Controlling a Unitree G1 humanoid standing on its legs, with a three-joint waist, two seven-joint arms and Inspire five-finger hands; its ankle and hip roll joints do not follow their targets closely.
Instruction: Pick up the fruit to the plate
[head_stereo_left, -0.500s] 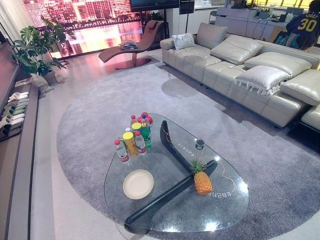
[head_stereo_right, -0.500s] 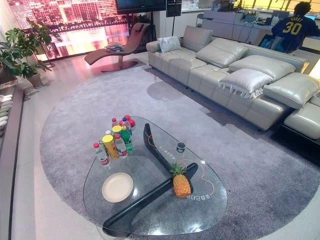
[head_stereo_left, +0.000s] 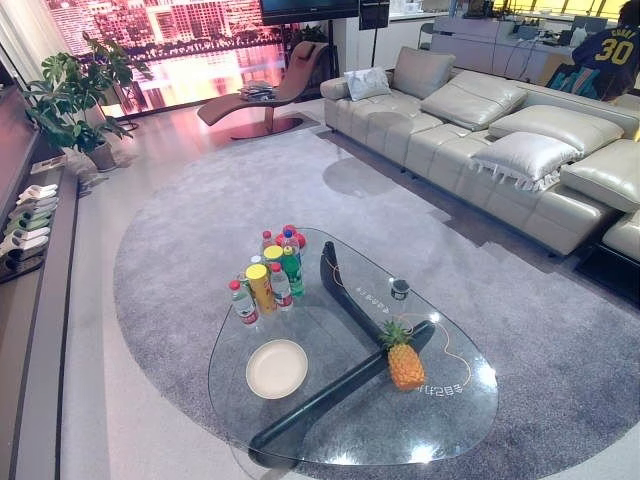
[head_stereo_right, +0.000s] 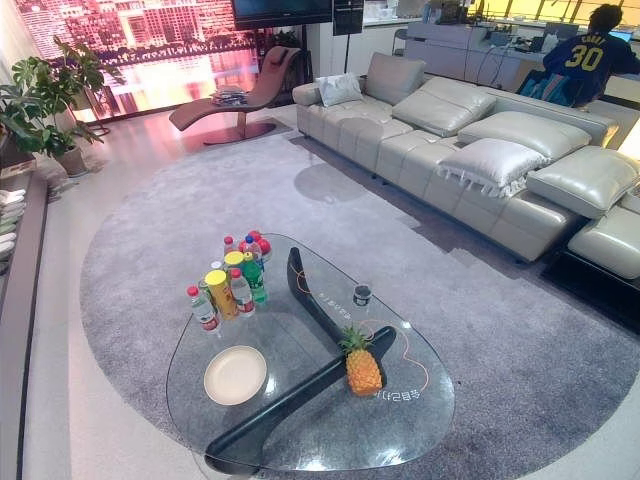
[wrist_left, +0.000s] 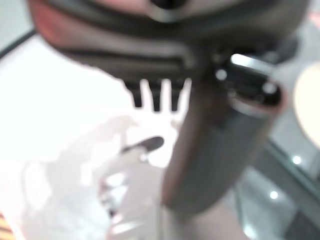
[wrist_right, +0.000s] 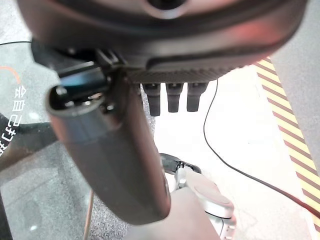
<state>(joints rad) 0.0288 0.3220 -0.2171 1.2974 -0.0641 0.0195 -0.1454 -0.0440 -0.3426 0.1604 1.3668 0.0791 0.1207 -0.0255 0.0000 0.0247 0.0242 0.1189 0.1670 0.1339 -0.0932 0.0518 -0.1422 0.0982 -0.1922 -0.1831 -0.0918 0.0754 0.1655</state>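
Reach not begun — my left hand (wrist_left: 215, 150) and right hand (wrist_right: 112, 165) hang empty, fingers loose — next comes closing on the orange leafy-crowned pineapple (head_stereo_left: 404, 362), right of the round cream plate (head_stereo_left: 277, 368), lower frame.

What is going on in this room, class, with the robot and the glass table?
Nothing is being handled yet. The pineapple lies on its side on the glass table, apart from the empty plate, which lies towards the robot's left. A cluster of bottles stands beyond the plate. The left hand and the right hand are both open with relaxed fingers and hold nothing, so the fruit has not been picked up.
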